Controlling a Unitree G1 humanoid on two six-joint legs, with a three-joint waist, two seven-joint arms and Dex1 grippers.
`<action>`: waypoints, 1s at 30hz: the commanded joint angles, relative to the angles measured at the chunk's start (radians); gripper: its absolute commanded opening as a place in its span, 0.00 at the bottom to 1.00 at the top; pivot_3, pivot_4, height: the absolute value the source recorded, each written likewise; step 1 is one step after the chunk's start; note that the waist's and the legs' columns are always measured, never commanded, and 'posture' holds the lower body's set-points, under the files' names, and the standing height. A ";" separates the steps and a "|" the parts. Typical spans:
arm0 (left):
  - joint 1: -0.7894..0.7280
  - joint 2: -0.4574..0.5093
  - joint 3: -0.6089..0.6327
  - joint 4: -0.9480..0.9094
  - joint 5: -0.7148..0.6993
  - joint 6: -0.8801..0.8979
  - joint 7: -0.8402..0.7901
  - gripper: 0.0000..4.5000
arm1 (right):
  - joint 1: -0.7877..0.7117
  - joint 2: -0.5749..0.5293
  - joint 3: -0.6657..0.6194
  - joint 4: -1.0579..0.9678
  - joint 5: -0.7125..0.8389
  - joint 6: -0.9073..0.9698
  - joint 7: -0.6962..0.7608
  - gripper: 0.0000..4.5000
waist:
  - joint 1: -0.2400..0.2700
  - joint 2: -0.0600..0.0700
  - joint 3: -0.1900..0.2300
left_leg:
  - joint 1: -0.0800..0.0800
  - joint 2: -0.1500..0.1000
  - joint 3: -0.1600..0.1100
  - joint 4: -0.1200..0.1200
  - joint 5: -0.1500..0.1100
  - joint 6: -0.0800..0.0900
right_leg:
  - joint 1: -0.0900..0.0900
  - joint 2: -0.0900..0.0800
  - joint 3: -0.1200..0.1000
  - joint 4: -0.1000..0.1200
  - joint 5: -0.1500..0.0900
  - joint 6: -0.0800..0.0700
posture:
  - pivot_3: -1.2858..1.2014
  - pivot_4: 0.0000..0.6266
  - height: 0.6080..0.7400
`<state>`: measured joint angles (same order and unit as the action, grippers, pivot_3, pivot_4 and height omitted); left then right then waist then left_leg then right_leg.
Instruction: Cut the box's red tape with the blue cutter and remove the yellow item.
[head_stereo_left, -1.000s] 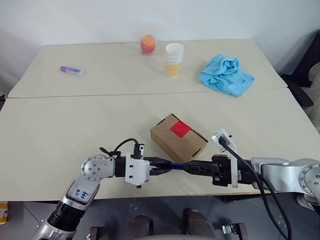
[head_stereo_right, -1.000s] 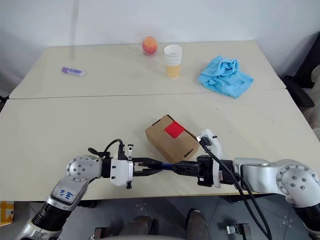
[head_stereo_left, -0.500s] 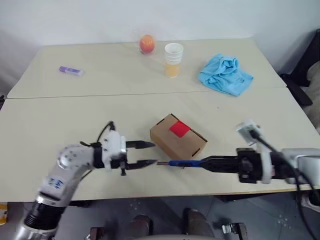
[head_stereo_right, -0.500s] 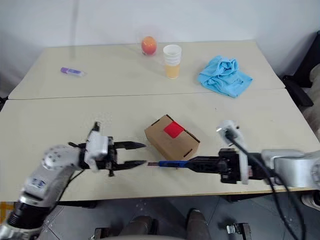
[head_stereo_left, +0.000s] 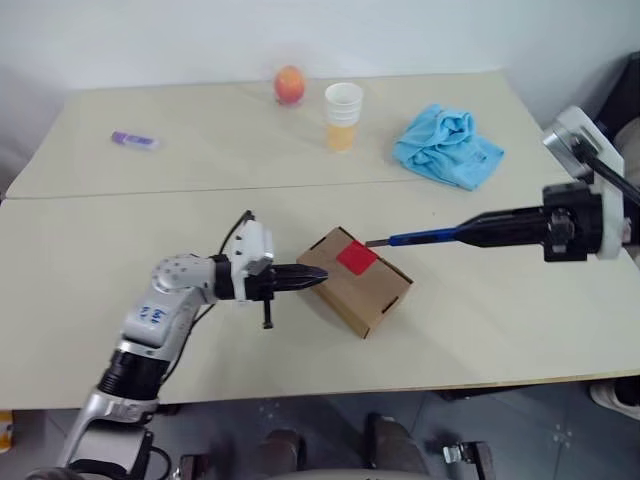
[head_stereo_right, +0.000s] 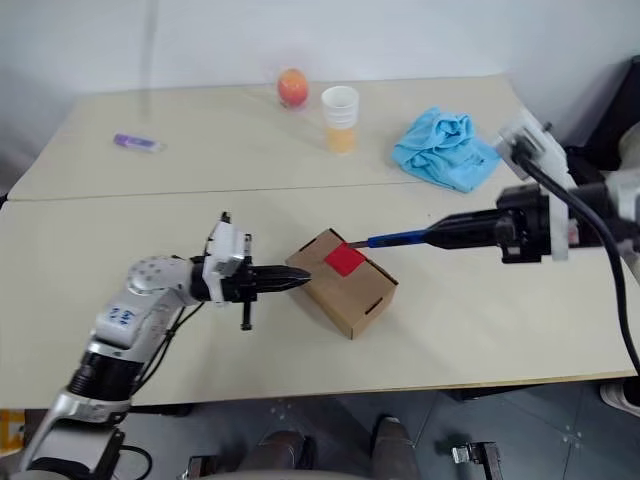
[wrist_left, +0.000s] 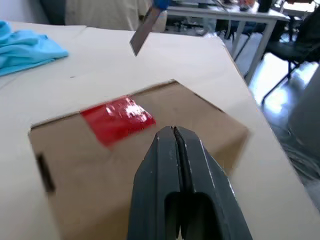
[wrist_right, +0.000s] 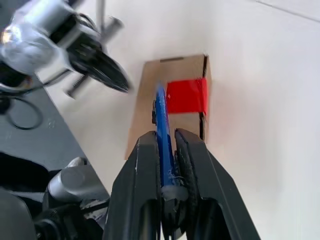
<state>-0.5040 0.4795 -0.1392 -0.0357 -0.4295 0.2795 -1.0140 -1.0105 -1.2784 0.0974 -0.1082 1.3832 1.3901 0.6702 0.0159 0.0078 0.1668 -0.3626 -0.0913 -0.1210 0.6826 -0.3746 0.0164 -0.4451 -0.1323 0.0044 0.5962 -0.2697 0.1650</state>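
The fingers of the left gripper (head_stereo_left: 318, 279) are clenched together on nothing, their tips set at the near-left side of the box (head_stereo_left: 362, 285), seemingly touching it. The fingers of the right gripper (head_stereo_left: 462, 235) are clamped on the blue cutter (head_stereo_left: 420, 237), which is held level above the bench (head_stereo_left: 100, 300), its dark tip pointed toward the box and hanging just beside the red tape (head_stereo_left: 357, 257), apart from it.

The box is seen on the near half of the bench, roughly midway between the left and right edges, turned at an angle to the front edge, with its lid shut. The red tape is stuck across the lid's edge at the box's far side. The yellow item cannot be made out.

Across the seam, on the far half, a crumpled blue cloth (head_stereo_left: 446, 148) is laid toward the right edge, a stack of paper cups (head_stereo_left: 343, 116) is stood near the middle, and an orange-red round fruit (head_stereo_left: 289, 85) is placed close to the far edge. A short purple stick (head_stereo_left: 133, 140) is laid toward the far-left corner.
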 joint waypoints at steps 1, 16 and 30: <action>-0.015 -0.036 -0.011 0.004 0.049 -0.006 0.065 0.00 | -0.128 0.068 0.086 0.062 -0.174 0.039 0.063 0.04 | -0.002 0.000 0.000 | -0.002 0.000 0.000 0.000 0.000 0.000 | -0.003 0.000 0.000 0.001 0.000 0.000 | 0.52 0.24 1.00; 0.023 -0.061 -0.051 -0.056 0.115 0.134 0.182 0.00 | -0.289 0.280 0.186 0.145 -0.548 0.040 0.196 0.04 | 0.010 0.000 0.000 | -0.008 -0.004 0.000 0.010 0.000 0.000 | -0.008 -0.003 -0.002 0.011 0.000 -0.001 | 0.52 0.24 1.00; 0.025 -0.084 -0.080 -0.074 0.122 0.207 0.207 0.00 | -0.304 0.299 0.241 0.135 -0.674 0.055 0.313 0.04 | 0.010 0.000 0.000 | -0.008 -0.004 0.000 0.015 0.000 0.000 | -0.007 -0.004 -0.001 0.015 0.000 -0.001 | 0.52 0.24 1.00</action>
<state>-0.4997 0.3958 -0.1860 -0.1098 -0.3241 0.4628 -0.8014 -1.2819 -0.9722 0.3503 0.0424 0.7242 1.4458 0.9666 0.0262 0.0081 0.1667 -0.3706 -0.0957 -0.1215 0.6979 -0.3746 0.0164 -0.4519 -0.1359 0.0029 0.6118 -0.2693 0.1643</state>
